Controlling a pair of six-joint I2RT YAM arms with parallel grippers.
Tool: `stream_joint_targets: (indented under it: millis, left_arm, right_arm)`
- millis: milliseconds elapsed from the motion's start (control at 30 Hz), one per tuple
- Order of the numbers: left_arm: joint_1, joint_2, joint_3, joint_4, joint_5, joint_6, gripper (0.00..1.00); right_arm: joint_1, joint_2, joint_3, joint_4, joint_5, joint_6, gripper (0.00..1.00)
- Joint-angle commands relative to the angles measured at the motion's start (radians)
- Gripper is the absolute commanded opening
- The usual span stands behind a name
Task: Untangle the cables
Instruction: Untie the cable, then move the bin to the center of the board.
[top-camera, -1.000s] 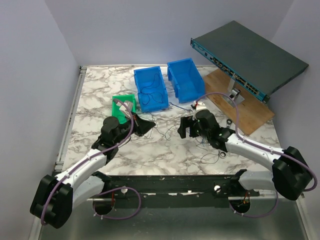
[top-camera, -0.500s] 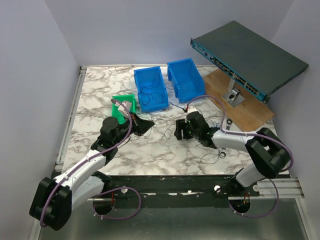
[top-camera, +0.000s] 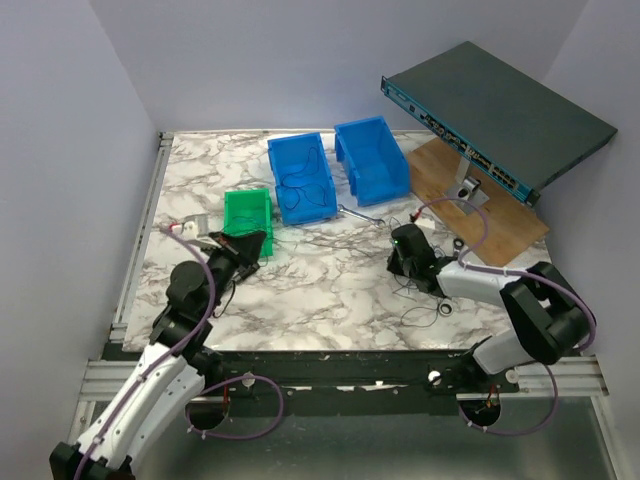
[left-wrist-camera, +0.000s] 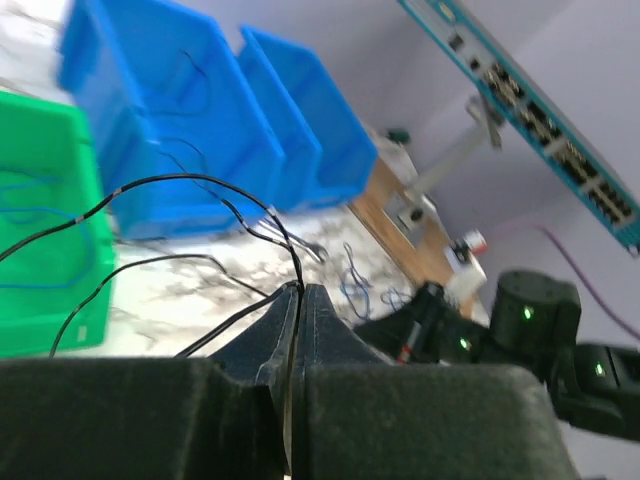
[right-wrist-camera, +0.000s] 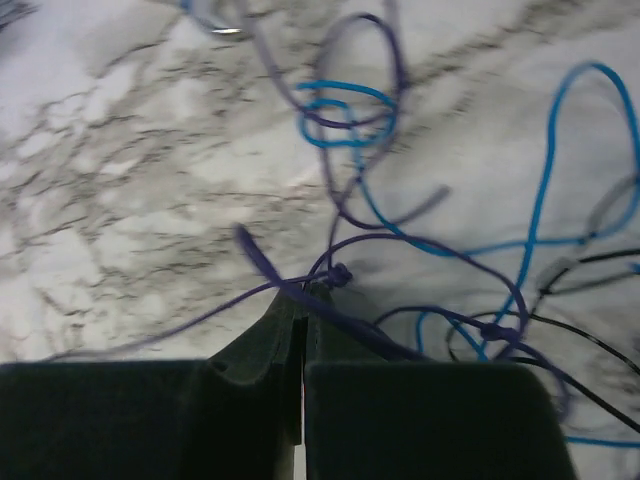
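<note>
- Only the left wrist view shows the left gripper (left-wrist-camera: 298, 292) clenched on a black wire (left-wrist-camera: 180, 179). Two black strands rise from the fingertips and arc away to their left, toward the green bin (left-wrist-camera: 40, 160).
- From above that grip is hidden. The gripper shows only as a dark shape just beside the green bin's near end.
- Only the right wrist view shows the right gripper (right-wrist-camera: 304, 292) pinched shut on a purple wire (right-wrist-camera: 262, 265), which it holds at the fingertips beside a small knot.
- Ahead and to the right of those fingers the tangle lies on the marble table (right-wrist-camera: 120, 150). Purple loops, blue wire (right-wrist-camera: 545, 160) and dark strands (right-wrist-camera: 575, 330) cross one another, and how many separate wires there are cannot be told.
- From above, the same cables (top-camera: 418, 318) are mere hairlines around the right fingers.
- The left wrist view also shows blue wire inside the green bin and a dark strand in the nearer blue bin.
- The top view allows these counts:
  - two arms
  - two blue bins (top-camera: 274, 170) (top-camera: 372, 165)
  - one green bin
  - one network switch (top-camera: 500, 110), tilted over one wooden board (top-camera: 500, 225)
  - one silver wrench (top-camera: 358, 213), between the blue bins and the right fingers
</note>
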Motion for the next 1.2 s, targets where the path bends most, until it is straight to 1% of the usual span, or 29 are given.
stream_joint_targets:
  millis: [0, 100, 233, 333, 467, 500, 567, 600, 633, 667, 733, 767, 867, 1033, 1167]
  left_arm:
    - [0.009, -0.149, -0.002, -0.246, -0.337, -0.042, 0.00]
    - [0.011, -0.214, -0.008, -0.322, -0.432, -0.099, 0.00]
    - [0.012, -0.266, -0.035, -0.317, -0.469, -0.122, 0.00]
    - [0.011, -0.255, -0.032, -0.280, -0.427, -0.097, 0.00]
    - [0.011, -0.238, 0.000, -0.225, -0.309, -0.013, 0.00]
    - [0.011, -0.239, 0.005, -0.208, -0.287, 0.003, 0.00]
    - [0.011, -0.229, 0.019, -0.183, -0.251, 0.023, 0.00]
    - [0.011, -0.219, 0.030, -0.179, -0.232, 0.031, 0.00]
    - [0.011, -0.204, 0.046, -0.181, -0.216, 0.038, 0.00]
    - [0.011, -0.188, 0.059, -0.186, -0.195, 0.045, 0.00]
    - [0.012, -0.153, 0.084, -0.196, -0.160, 0.051, 0.00]
    - [0.011, -0.136, 0.094, -0.201, -0.148, 0.052, 0.00]
    - [0.011, -0.109, 0.108, -0.194, -0.120, 0.051, 0.00]
    - [0.011, -0.077, 0.145, -0.202, -0.065, 0.066, 0.00]
    - [0.011, -0.078, 0.167, -0.217, -0.035, 0.086, 0.00]
  right_arm:
    - [-0.069, -0.106, -0.106, -0.036, 0.003, 0.162, 0.01]
    - [-0.084, -0.199, -0.147, -0.037, 0.001, 0.182, 0.01]
    - [-0.089, -0.287, -0.142, -0.068, 0.005, 0.153, 0.01]
    - [-0.089, -0.319, -0.114, -0.073, -0.053, 0.045, 0.04]
    - [-0.089, -0.359, -0.062, -0.069, -0.098, -0.066, 0.10]
    - [-0.089, -0.367, -0.052, -0.062, -0.099, -0.085, 0.13]
    - [-0.090, -0.369, -0.033, -0.026, -0.140, -0.145, 0.23]
    - [-0.089, -0.361, -0.018, -0.011, -0.186, -0.176, 0.39]
    - [-0.089, -0.348, -0.003, 0.004, -0.242, -0.209, 0.54]
    - [-0.088, -0.326, 0.018, 0.016, -0.290, -0.233, 0.66]
    - [-0.088, -0.271, 0.057, 0.032, -0.386, -0.266, 0.77]
    - [-0.088, -0.242, 0.081, 0.036, -0.391, -0.266, 0.79]
    - [-0.087, -0.137, 0.150, 0.059, -0.349, -0.255, 0.80]
    - [-0.087, 0.087, 0.375, -0.002, -0.192, -0.258, 0.80]
    - [-0.091, 0.233, 0.522, 0.007, -0.172, -0.296, 0.82]
